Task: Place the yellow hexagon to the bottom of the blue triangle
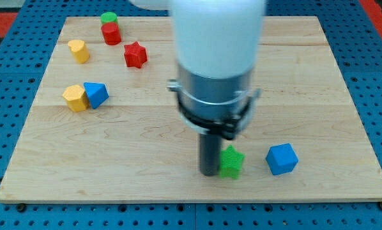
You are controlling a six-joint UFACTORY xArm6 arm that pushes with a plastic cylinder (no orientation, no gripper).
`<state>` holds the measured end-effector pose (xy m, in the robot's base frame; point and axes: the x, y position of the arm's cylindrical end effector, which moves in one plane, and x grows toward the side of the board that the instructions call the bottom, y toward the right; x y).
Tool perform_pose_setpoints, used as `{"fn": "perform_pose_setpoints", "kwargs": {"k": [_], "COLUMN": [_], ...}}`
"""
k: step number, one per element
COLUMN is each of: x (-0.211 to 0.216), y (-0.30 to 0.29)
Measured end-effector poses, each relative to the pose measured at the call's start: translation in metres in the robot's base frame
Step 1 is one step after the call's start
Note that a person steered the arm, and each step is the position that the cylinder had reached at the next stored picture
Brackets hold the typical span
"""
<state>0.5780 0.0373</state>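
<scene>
The wooden board [306,76] carries two yellow blocks, two red, two green, two blue. The yellow hexagon [75,98], squat and facetted, touches the blue triangle [96,94] on that triangle's left. My tip [208,172], jawless, stands against the green star [231,161], far right of the triangle.

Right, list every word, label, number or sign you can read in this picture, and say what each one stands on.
None: no readable text in the camera view.
The wooden board shows plain grain only.
The blocks, such as the blue cube, green star and red star, carry no markings.
The arm's white housing and my tip, just left of the green star, bear no label.
The blue pegboard has only holes.
</scene>
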Motion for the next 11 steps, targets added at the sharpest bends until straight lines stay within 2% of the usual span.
{"fn": "perform_pose_setpoints", "kwargs": {"k": [2, 3, 4, 5, 6, 8, 9, 11], "x": [0.009, 0.014, -0.008, -0.061, -0.095, -0.150, -0.121, -0.131], "y": [0.013, -0.085, -0.216, -0.319, -0.337, -0.291, -0.218, -0.204]}}
